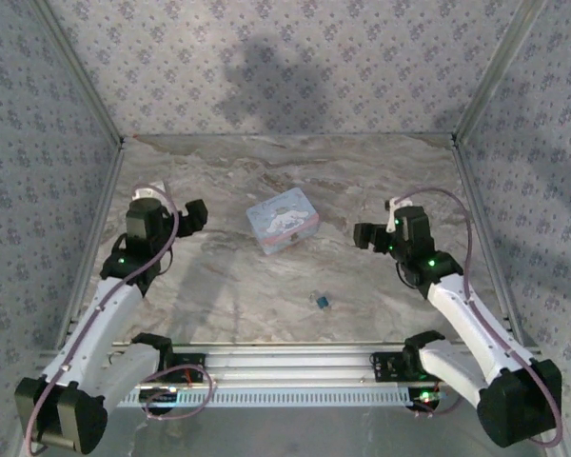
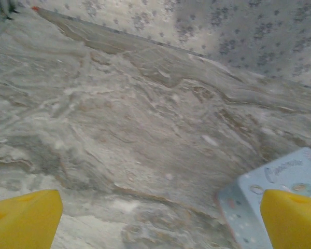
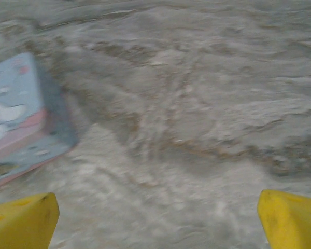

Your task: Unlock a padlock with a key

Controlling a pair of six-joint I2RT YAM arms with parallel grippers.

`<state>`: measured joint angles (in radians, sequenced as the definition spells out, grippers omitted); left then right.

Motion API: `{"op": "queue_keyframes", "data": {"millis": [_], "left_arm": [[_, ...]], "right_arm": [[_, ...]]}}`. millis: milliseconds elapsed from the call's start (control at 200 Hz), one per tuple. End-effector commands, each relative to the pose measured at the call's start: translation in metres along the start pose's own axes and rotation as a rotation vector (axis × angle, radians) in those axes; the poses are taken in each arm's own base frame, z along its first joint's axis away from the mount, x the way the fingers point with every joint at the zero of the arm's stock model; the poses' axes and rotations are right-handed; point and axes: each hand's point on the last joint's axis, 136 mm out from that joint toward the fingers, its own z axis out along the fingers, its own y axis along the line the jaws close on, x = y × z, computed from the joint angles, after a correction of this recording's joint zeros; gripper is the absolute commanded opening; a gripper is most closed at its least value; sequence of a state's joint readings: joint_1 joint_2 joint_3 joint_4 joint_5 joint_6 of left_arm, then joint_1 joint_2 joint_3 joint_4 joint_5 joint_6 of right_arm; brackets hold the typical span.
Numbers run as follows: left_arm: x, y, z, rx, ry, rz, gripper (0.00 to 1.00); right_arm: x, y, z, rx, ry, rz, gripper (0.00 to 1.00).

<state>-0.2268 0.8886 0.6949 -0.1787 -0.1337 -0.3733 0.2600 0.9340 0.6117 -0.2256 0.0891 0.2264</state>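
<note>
The padlock (image 1: pixel 321 302) is a tiny blue lock lying on the marble table, near the front and slightly right of centre. I cannot find the key in any view. My left gripper (image 1: pixel 195 217) hovers at the left, well away from the padlock, open with nothing between its yellow fingertips (image 2: pixel 23 220). At the right my right gripper (image 1: pixel 364 236) is also open and empty, up and to the right of the padlock; one of its yellow fingertips (image 3: pixel 293 220) shows at the frame's lower right.
A pale blue tin (image 1: pixel 283 221) with a cartoon print sits mid-table between the two grippers; the tin (image 2: pixel 256 207) lies by my left gripper's right finger, and the tin (image 3: pixel 18 119) is left of the right gripper. Patterned walls enclose the table on three sides.
</note>
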Motion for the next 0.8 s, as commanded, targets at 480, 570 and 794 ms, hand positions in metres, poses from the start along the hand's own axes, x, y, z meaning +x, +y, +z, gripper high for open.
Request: {"op": "queue_keyframes", "data": {"millis": [480,570,794], "left_arm": [[0.040,0.053,0.048,-0.201,-0.054,0.129,0.98],[0.038,0.050,0.053,-0.194,-0.052,0.163,0.98],[0.030,0.049,0.064,-0.200,-0.077,0.251,0.98]], "right_arm": [[-0.008,-0.076,0.042,0.192,-0.301,-0.059,1.00],[-0.005,-0.073,0.053,0.172,-0.324,-0.076,1.00],[-0.008,-0.069,0.065,0.158,-0.336,-0.184,1.00]]}}
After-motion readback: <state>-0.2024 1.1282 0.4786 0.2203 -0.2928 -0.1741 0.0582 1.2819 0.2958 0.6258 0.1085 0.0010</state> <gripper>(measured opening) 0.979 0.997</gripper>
